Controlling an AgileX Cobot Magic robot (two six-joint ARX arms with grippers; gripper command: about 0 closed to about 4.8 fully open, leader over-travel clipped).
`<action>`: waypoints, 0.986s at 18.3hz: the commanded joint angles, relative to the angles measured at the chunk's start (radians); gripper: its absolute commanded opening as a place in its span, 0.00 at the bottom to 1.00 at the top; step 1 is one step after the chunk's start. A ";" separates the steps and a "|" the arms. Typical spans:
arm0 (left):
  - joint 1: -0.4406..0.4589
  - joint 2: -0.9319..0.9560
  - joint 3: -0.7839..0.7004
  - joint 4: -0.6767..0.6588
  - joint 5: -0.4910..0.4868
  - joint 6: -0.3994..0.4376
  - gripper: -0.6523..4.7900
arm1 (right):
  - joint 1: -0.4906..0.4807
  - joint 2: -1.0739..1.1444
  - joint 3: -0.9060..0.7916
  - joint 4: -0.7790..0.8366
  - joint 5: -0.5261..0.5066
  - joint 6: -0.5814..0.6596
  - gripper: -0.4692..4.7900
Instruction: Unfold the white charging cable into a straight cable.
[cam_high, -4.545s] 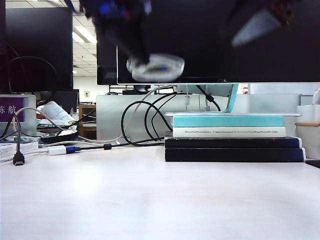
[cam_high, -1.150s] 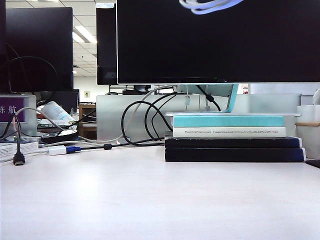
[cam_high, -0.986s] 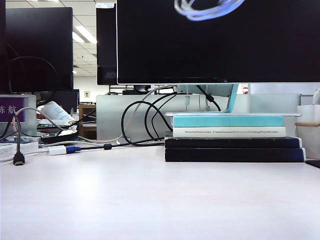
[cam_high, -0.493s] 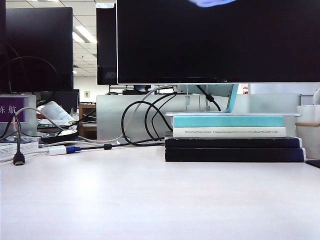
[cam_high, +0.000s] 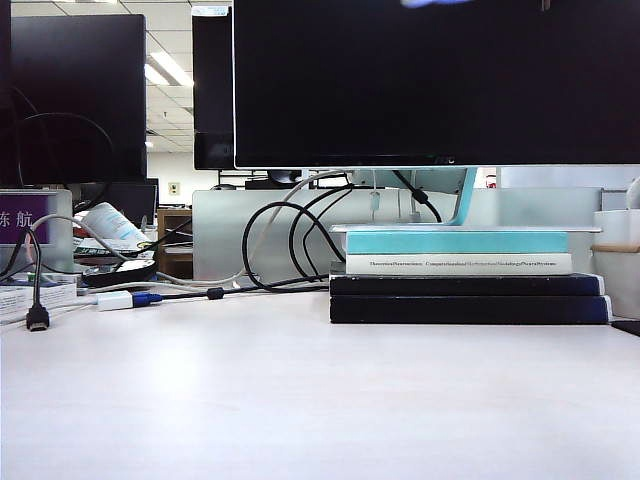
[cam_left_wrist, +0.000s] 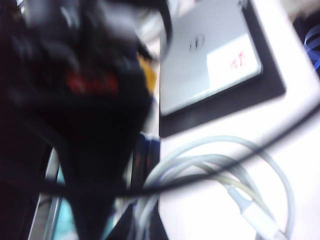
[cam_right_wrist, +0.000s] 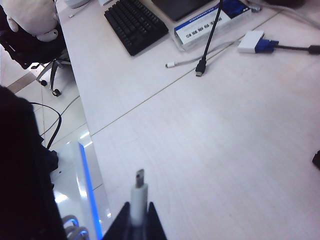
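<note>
The white charging cable (cam_left_wrist: 215, 170) hangs as a loose coil of several loops, blurred in the left wrist view, with one white connector end (cam_left_wrist: 255, 216) lying on the outside of the coil. Its strands gather beside my left gripper (cam_left_wrist: 95, 220), a dark blurred shape that looks shut on them. My right gripper (cam_right_wrist: 138, 202) is shut on the cable's other connector (cam_right_wrist: 138, 192), whose metal tip sticks out past the fingertips above the table. In the exterior view only a white sliver of the cable (cam_high: 435, 3) shows at the top edge, and both grippers are out of that view.
A stack of books (cam_high: 470, 285) stands on the white table (cam_high: 300, 400) under a large monitor (cam_high: 430, 80). Black cables (cam_high: 290, 250), a white adapter with a blue plug (cam_high: 125, 299) and a black plug (cam_high: 37, 318) lie at the back left. A keyboard (cam_right_wrist: 135, 22) and a silver laptop (cam_left_wrist: 205, 55) are nearby.
The white loops at the top of the exterior view have risen. Only a sliver of them remains in the frame now.
</note>
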 joint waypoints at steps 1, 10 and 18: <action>-0.001 -0.009 0.003 -0.056 -0.002 0.007 0.11 | 0.000 -0.002 0.004 0.079 0.022 -0.002 0.08; -0.002 -0.185 0.003 -0.206 -0.051 -0.111 0.11 | 0.000 -0.002 0.004 0.150 0.159 -0.029 0.08; -0.001 -0.272 0.003 -0.385 -0.369 -0.128 0.11 | 0.000 -0.002 0.004 0.148 0.243 -0.029 0.08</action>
